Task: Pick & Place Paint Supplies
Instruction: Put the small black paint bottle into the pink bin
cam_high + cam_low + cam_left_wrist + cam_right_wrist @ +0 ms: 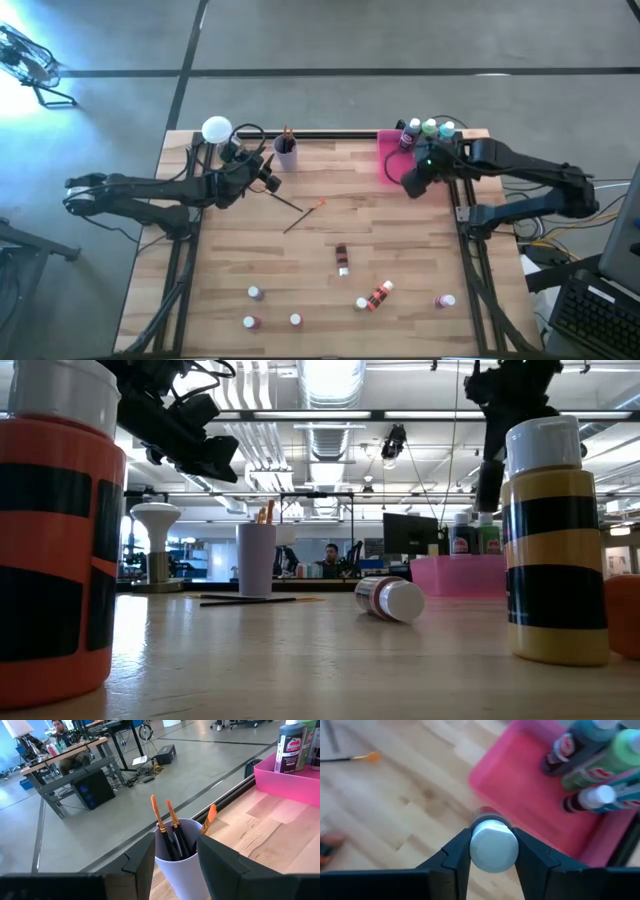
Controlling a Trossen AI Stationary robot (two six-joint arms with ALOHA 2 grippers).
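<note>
Wooden boards make up the tabletop (330, 250), with a grey floor all around it. Right claw (492, 851) is clamped on a small paint bottle (493, 845) with a white cap, held up at the near left edge of the pink tray (388, 158) in the far right corner. Three more bottles, purple (409, 134), green (430, 130) and blue (447, 131), and a small one stand in the far end of that tray.

Left claw (175, 855) is at the far left, with its two fingers apart, held up above and to the left of the lilac cup (182, 855). Orange-tipped brushes (165, 825) stand in the cup. Two thin brushes (295, 207) lie on the wood just near of the cup.

Other bottles are spread over the near part of the tabletop. A brown one (342, 259) lies in the middle, a red striped one (378, 294) lies to its near right, and small ones stand at the near left (254, 293) and near right (445, 300).

A white lamp (216, 130) sits at the far left corner.
</note>
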